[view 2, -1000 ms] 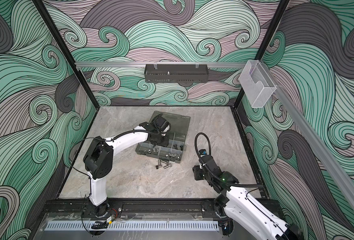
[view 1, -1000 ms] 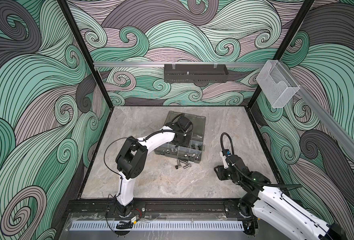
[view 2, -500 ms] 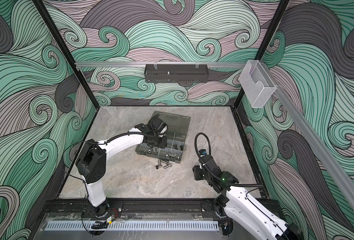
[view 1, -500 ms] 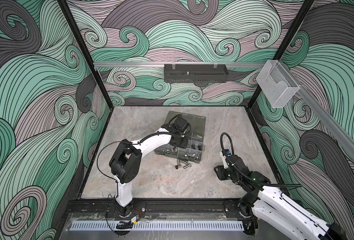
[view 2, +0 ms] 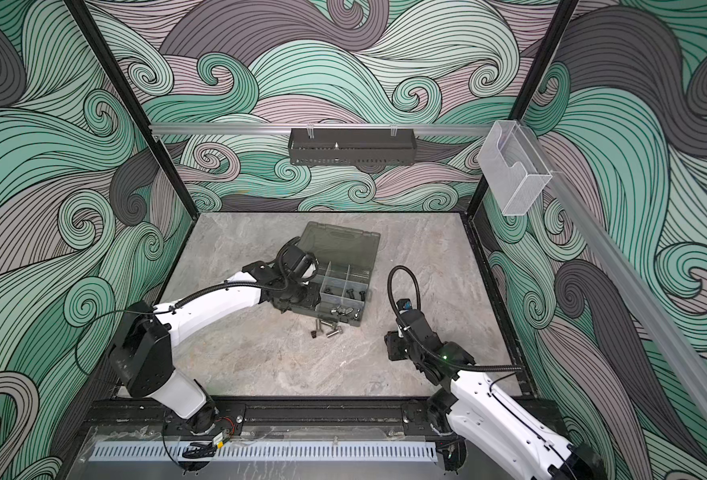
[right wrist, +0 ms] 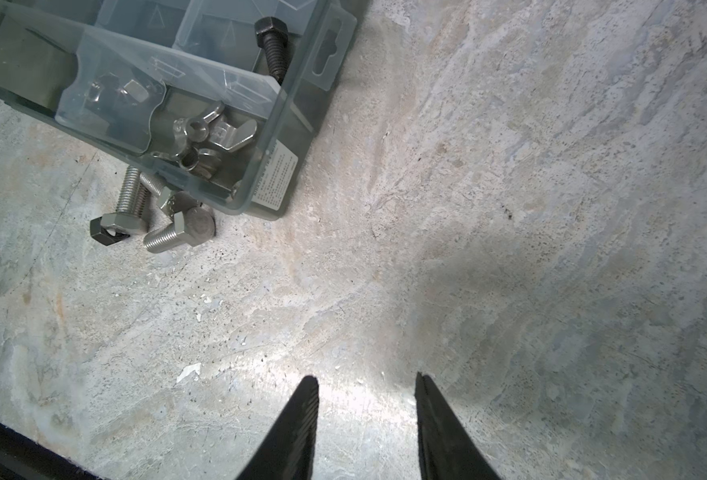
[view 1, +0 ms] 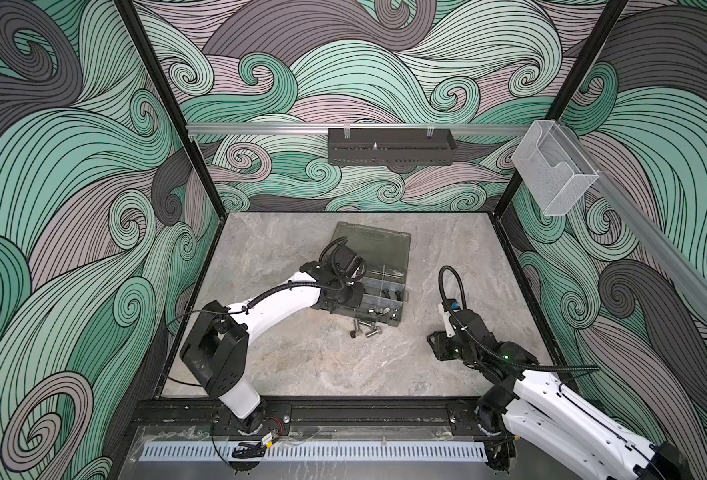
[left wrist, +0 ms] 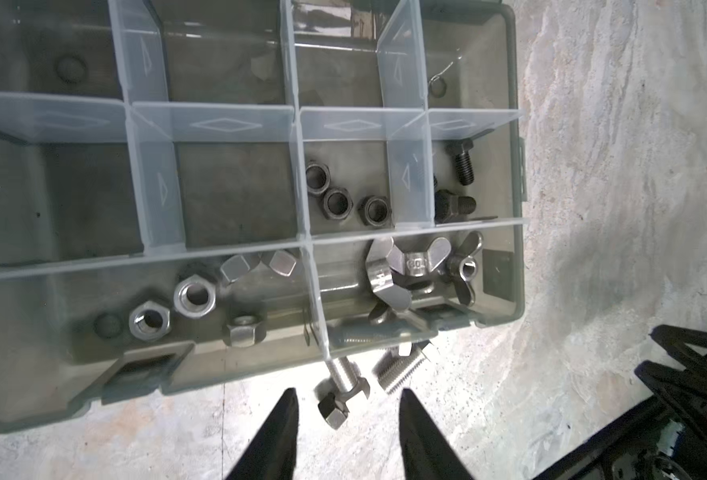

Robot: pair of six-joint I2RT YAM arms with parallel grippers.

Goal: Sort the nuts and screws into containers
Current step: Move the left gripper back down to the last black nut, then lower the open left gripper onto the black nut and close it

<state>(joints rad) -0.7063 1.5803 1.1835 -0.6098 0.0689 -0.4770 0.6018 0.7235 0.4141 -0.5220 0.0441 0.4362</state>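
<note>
The containers are the cells of a smoky grey organiser case (view 1: pixel 386 266) (view 2: pixel 345 272) lying open mid-table. In the left wrist view its cells hold black nuts (left wrist: pixel 337 201), black screws (left wrist: pixel 462 162), winged nuts (left wrist: pixel 416 264) and silver hex nuts (left wrist: pixel 194 295). On the table, against the case's near wall, lie loose silver screws (left wrist: pixel 341 376) (right wrist: pixel 177 235) (view 1: pixel 364 332) and a small dark nut (left wrist: pixel 333 411) (right wrist: pixel 104 232). My left gripper (left wrist: pixel 345 397) is part open, still well above the table, not yet around a screw's head. Off to the right, my right gripper (right wrist: pixel 366 382) (view 1: pixel 437 345) hangs open over bare table.
The case's lid (view 1: pixel 374 243) lies flat behind the cells. A black perforated tray (view 1: pixel 391 145) hangs on the back wall and a white wire-mesh basket (view 1: pixel 553 178) on the right rail. Black frame posts bound the marble table (view 1: pixel 310 374).
The left arm has drawn back, its wrist sliding from over the case's middle towards the near wall and the loose screws. The right arm has not moved.
</note>
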